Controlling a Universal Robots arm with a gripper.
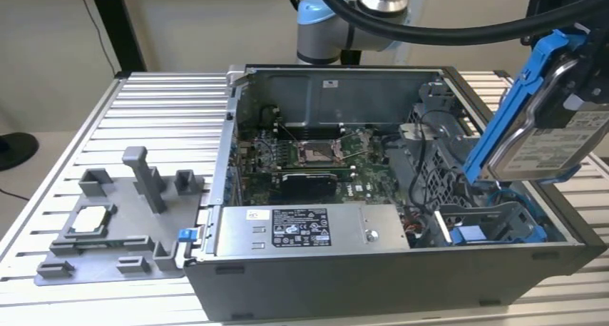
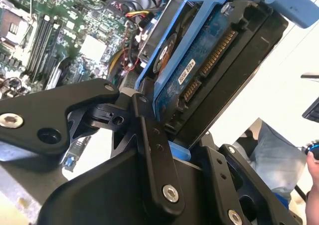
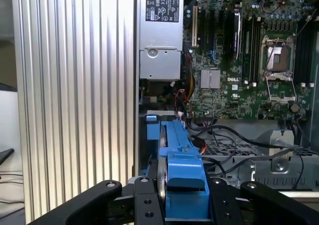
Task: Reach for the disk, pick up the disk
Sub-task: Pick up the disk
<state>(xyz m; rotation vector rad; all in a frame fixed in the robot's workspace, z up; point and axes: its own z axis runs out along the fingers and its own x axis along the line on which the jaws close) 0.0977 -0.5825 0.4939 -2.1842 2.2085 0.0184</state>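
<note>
The disk point(image 1: 538, 137), a silver-grey drive with a white label in a blue carrier frame, hangs tilted in the air above the case's drive bay point(image 1: 480, 226) at the exterior view's right. My gripper point(image 1: 582, 83) is shut on it from above. In the second wrist view the disk point(image 2: 199, 68) shows its blue circuit side and connector, clamped between the black fingers point(image 2: 149, 135) of my gripper point(image 2: 197, 117). In the first wrist view the disk point(image 3: 180, 170) stands edge-on in my gripper point(image 3: 182, 205).
The open computer case point(image 1: 381, 283) sits on a slatted metal table point(image 1: 162, 105), with its motherboard point(image 1: 314, 155) and labelled power supply box point(image 1: 304, 230) exposed. A grey fixture point(image 1: 114, 226) holding a small white-topped chip point(image 1: 90, 219) lies at the exterior view's left. A person's hand point(image 2: 314, 167) shows.
</note>
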